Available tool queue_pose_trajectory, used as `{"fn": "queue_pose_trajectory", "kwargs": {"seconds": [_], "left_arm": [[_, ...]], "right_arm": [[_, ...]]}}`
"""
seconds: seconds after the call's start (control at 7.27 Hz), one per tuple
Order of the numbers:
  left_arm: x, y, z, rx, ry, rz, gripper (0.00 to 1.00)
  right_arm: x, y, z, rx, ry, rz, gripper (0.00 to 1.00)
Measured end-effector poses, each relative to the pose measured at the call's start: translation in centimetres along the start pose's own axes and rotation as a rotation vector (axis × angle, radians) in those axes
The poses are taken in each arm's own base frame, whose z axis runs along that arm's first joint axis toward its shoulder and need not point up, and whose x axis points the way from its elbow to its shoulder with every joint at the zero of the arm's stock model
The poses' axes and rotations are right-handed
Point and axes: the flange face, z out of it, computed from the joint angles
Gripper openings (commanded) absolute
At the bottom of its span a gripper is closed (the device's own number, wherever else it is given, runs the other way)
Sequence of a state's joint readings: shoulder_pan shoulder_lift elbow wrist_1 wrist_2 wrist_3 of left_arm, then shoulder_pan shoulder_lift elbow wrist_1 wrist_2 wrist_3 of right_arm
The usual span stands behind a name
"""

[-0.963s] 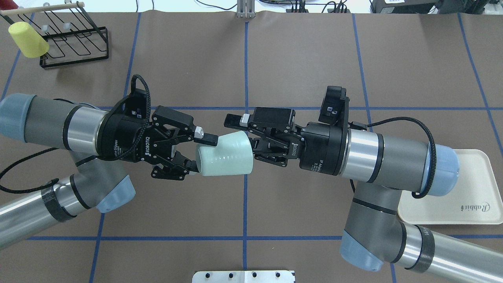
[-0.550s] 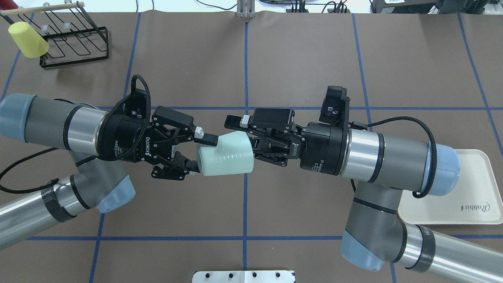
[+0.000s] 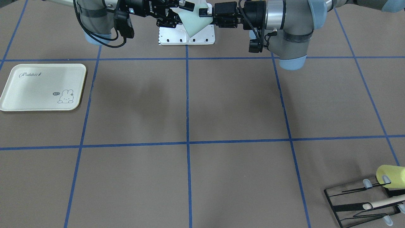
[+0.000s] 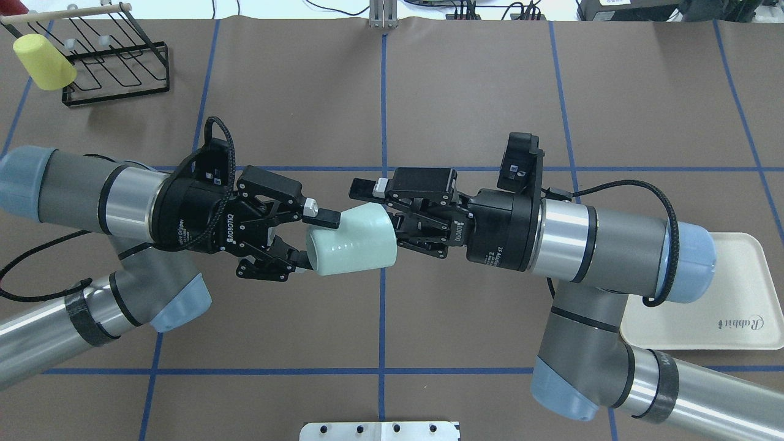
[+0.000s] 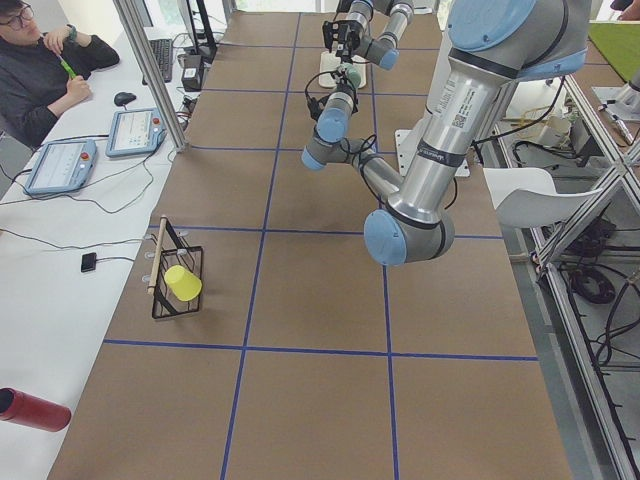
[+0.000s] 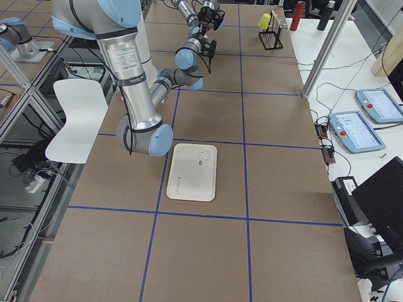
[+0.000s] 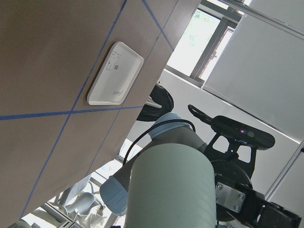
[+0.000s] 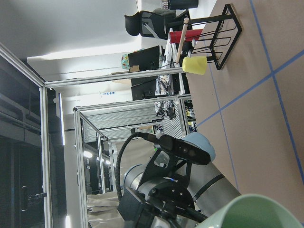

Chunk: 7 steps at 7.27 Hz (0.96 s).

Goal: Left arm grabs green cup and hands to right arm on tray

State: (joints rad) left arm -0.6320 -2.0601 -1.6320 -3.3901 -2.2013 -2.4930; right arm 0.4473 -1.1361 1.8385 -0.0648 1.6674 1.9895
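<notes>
At table (image 4: 465,104) edges: tray (image 4: 735,275) on right, rack (image 4: 116,67) w/ yellow cup (image 4: 44,54) in far-left corner.
Green cup (image 4: 352,240): on its side in mid-air over ctr, btwn end effectors.
Left end effector (image 4: 315,240): clenched on cup base.
Right end effector (image 4: 370,217): spread, straddling cup rim.

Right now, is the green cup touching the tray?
Apart. The front-facing view shows the green cup held aloft, the tray flat on the table far away.
</notes>
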Motion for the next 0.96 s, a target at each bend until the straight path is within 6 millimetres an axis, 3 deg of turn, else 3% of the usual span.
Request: {"fn": "queue_pose_trajectory", "kwargs": {"seconds": [0.96], "left_arm": [[0.07, 0.02, -0.05, 0.0, 0.003, 0.002, 0.0]], "right_arm": [[0.54, -0.11, -0.37, -0.026, 0.029, -0.005, 0.0]]}}
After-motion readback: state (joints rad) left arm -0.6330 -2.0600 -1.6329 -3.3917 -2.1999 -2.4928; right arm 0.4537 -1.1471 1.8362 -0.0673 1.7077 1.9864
